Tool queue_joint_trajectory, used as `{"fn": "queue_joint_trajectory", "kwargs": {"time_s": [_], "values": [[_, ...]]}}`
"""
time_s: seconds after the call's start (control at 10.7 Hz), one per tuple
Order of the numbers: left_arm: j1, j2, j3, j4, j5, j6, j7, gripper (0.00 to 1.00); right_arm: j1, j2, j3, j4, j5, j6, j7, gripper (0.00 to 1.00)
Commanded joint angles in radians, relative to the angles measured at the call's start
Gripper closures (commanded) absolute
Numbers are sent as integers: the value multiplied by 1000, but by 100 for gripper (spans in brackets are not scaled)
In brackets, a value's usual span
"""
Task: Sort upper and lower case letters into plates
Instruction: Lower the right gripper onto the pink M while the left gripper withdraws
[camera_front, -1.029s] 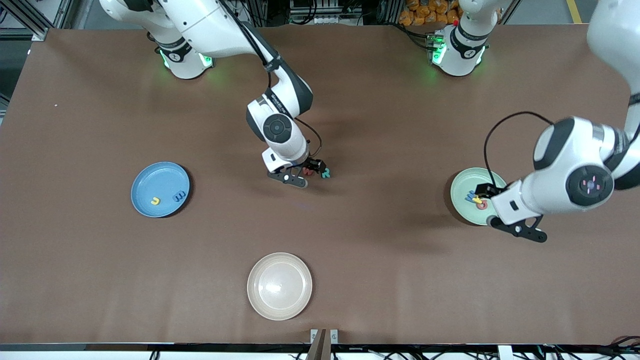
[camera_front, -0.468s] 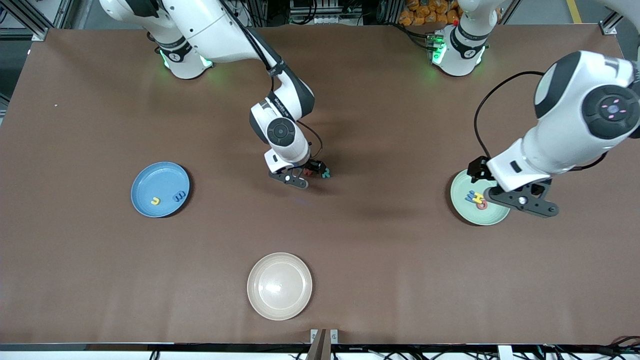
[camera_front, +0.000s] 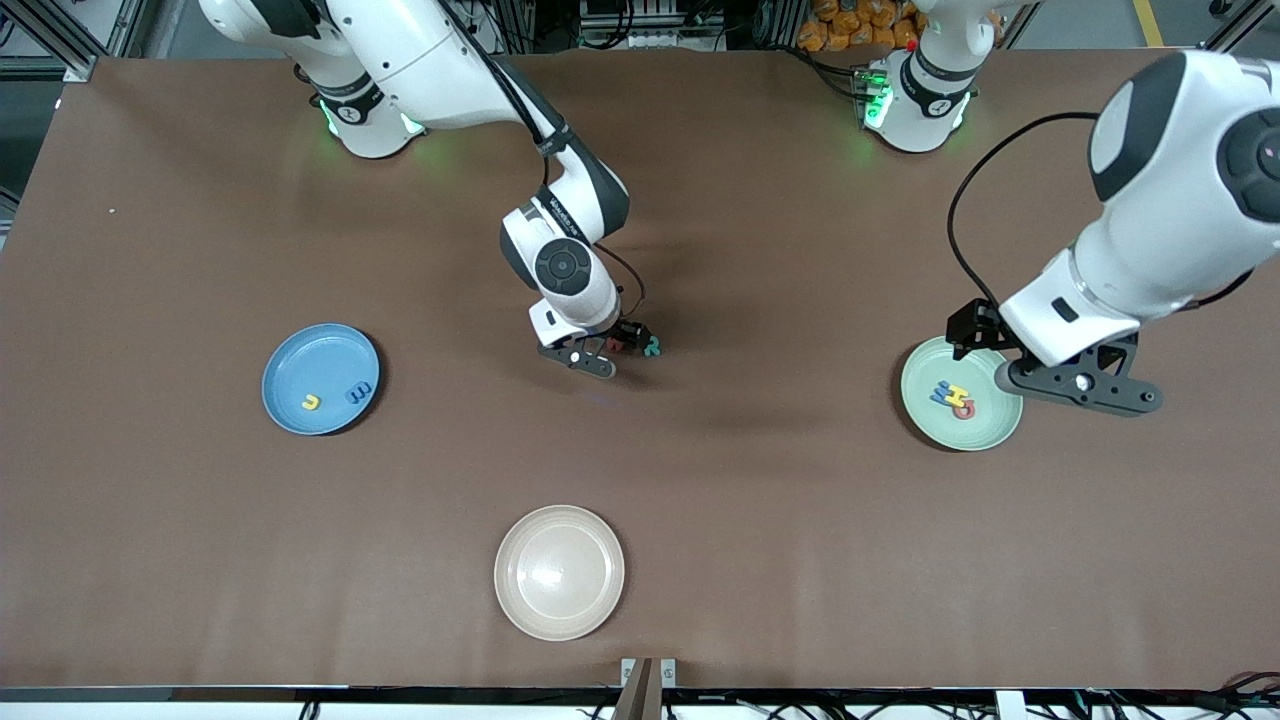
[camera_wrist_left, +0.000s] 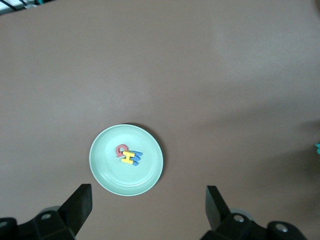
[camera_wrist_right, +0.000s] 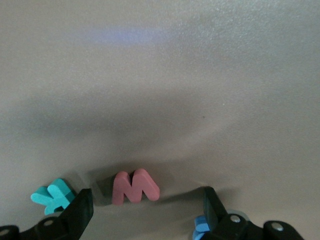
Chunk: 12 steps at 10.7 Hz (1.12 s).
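My right gripper (camera_front: 625, 340) is low over the middle of the table, open, with a red letter M (camera_wrist_right: 135, 187) lying on the table between its fingers (camera_wrist_right: 80, 210). A teal letter (camera_wrist_right: 52, 196) and a blue letter (camera_wrist_right: 201, 227) lie just outside the fingers. The red letter (camera_front: 614, 345) and the teal letter (camera_front: 652, 348) also show in the front view. My left gripper (camera_front: 972, 330) is up over the edge of the mint green plate (camera_front: 985, 425), open and empty (camera_wrist_left: 147, 192). That plate (camera_wrist_left: 107, 170) holds a red, a yellow and a blue letter (camera_wrist_left: 128, 156). The light blue plate (camera_front: 300, 360) holds a yellow letter (camera_front: 311, 402) and a blue letter (camera_front: 359, 393).
A cream-beige plate (camera_front: 559, 572) stands empty near the front edge of the table, nearer to the front camera than my right gripper. Bare brown table lies between the plates.
My left arm has risen and swung away from the mint plate toward its own end of the table, uncovering the letters there. My right gripper has settled slightly at the red letter.
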Motion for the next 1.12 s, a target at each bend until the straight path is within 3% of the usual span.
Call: {"fn": "queue_joint_trajectory", "kwargs": {"time_s": [0.0, 0.19, 0.37, 1.03], "values": [[-96, -65, 127, -7, -42, -12, 18, 0, 9, 10, -2, 16, -11, 4, 26, 15], [-136, -85, 175, -7, -38, -10, 38, 0, 9, 12, -2, 16, -11, 5, 25, 31], [-209, -97, 273, -5, -50, -10, 48, 0, 7, 12, -2, 16, -11, 13, 25, 35], [-234, -128, 333, 7, -114, -10, 47, 0, 7, 24, -2, 15, -11, 33, 18, 50]]}}
